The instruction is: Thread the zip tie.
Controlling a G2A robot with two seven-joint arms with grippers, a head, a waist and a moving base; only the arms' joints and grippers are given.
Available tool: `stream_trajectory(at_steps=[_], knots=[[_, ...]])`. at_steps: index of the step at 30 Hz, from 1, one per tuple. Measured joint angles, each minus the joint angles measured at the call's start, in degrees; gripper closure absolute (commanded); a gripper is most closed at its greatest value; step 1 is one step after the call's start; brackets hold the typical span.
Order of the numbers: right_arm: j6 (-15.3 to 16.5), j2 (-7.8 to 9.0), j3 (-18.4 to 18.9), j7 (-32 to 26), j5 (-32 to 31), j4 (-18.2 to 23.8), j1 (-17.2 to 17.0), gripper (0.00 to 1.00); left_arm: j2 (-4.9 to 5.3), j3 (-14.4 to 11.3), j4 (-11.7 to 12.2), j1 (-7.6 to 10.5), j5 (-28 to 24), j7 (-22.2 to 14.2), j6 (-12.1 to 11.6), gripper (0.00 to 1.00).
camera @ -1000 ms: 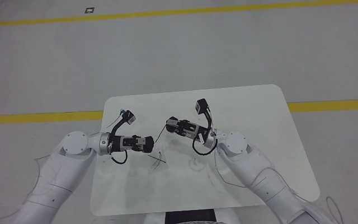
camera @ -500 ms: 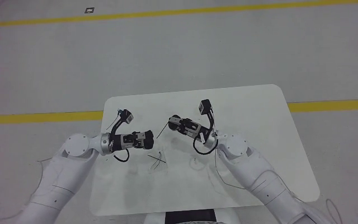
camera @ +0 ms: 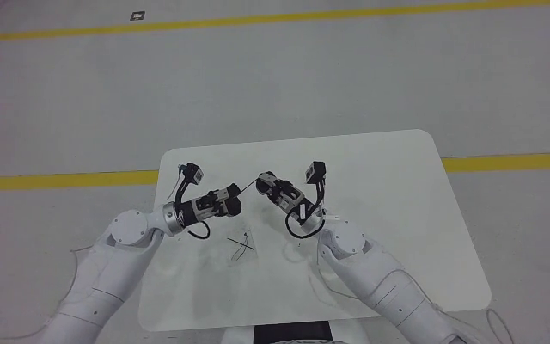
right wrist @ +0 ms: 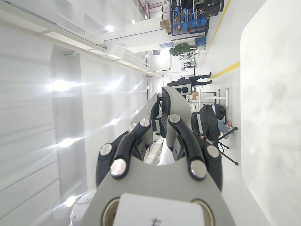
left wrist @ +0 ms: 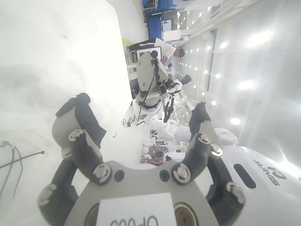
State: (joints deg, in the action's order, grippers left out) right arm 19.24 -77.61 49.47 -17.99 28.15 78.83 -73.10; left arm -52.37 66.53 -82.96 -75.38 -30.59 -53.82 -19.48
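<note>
Top view: my right claw (camera: 261, 182) was pinched shut on a zip tie (camera: 248, 186), and the tie's free end slanted off the tip toward my left claw (camera: 234, 196), just beside it. My left claw stood wide open and empty, facing the right one above the table (camera: 387, 172). Spare ties (camera: 242, 247) lay on the table below the gap, and I judged the next move would run along the held tie's long axis.
</note>
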Motion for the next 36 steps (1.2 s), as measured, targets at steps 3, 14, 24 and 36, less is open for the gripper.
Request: stream_trajectory(at_steps=[3,14,24,36], knots=[[0.0,0.01,0.0,0.0,0.0,0.0,0.0,1.00,0.01,0.0,0.0,0.00,0.0,-0.1,0.0,0.00],[-0.7,-1.37,-1.6,6.8,-0.6,0.5,-1.1,1.00,-1.22,-1.9,-0.1,-0.70,-2.0,4.6,0.0,0.00],[-1.3,-1.55,-1.6,7.6,-1.2,1.1,-1.7,1.00,-1.46,-2.1,-0.5,-0.64,-0.8,6.3,0.3,0.00],[-1.3,-2.14,-1.9,7.8,-1.4,1.7,-2.5,0.99,-1.85,-2.9,-0.3,-0.18,-0.5,7.2,0.0,0.00]])
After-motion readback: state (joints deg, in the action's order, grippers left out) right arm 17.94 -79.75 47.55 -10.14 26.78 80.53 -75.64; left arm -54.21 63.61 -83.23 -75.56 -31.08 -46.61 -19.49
